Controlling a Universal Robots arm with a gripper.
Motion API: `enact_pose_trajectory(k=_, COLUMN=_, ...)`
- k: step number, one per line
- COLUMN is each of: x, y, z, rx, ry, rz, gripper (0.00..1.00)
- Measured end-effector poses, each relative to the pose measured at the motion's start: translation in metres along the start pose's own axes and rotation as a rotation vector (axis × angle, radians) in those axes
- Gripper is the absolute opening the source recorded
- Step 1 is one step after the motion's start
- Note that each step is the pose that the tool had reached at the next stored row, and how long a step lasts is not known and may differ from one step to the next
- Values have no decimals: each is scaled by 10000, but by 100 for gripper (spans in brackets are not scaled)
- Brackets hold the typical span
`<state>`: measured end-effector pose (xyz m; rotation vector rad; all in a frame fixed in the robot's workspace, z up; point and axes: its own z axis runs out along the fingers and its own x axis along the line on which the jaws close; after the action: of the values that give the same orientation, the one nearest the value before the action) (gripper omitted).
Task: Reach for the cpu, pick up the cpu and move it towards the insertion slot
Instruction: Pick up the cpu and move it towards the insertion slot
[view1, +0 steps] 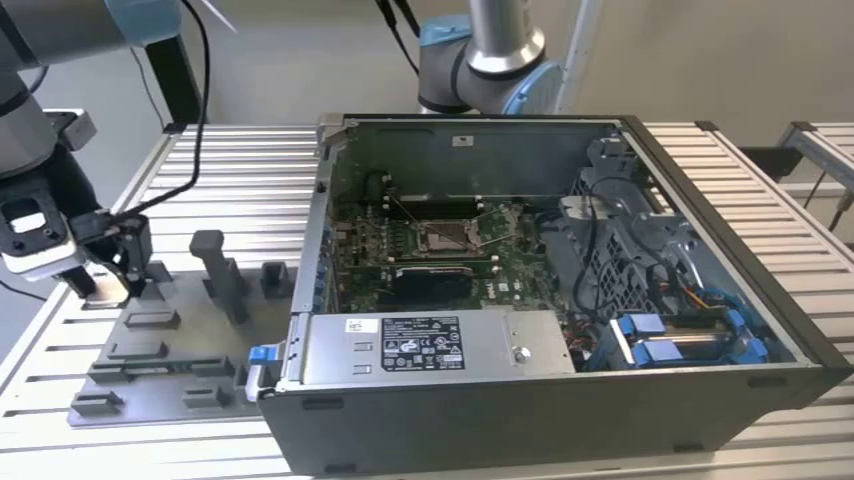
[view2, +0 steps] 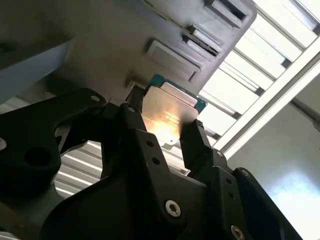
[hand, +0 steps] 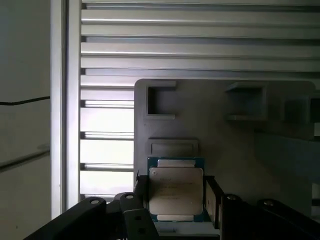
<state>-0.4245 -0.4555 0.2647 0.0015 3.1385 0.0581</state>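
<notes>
The gripper (hand: 176, 200) is drawn in on the cpu (hand: 176, 192): one black finger (hand: 142, 194) sits against one edge of the chip and its partner against the opposite edge, with the jaws no wider than the chip itself. In the second wrist view the same hold shows from a lower angle, the cpu (view2: 170, 112) bracketed between the two fingers. It is lifted clear of the surface beneath.

The chip lies flat, its pale silvery face turned up toward the wrist cameras and a thin green border showing round it. It is close to square, so it has no marked long axis; its edges run square with the edges of the grey fixture plate (hand: 240, 145) under it, and the two free edges run across from one finger to the other.

In the exterior view the gripper (view1: 118, 285) is low over the fixture plate (view1: 160, 350), which lies on the slatted bench (view1: 240, 180) at the exterior view's left. Well apart, toward the exterior view's right, stands the open computer case (view1: 534, 420) — inside it, amid the green motherboard (view1: 360, 250), is the insertion slot (view1: 447, 235), a square metal-framed socket.
</notes>
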Motion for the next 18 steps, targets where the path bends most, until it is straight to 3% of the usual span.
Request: enact_pose_trajectory(k=18, x=-3, y=32, z=-821, rx=-1, ry=3, rz=-2, gripper=0)
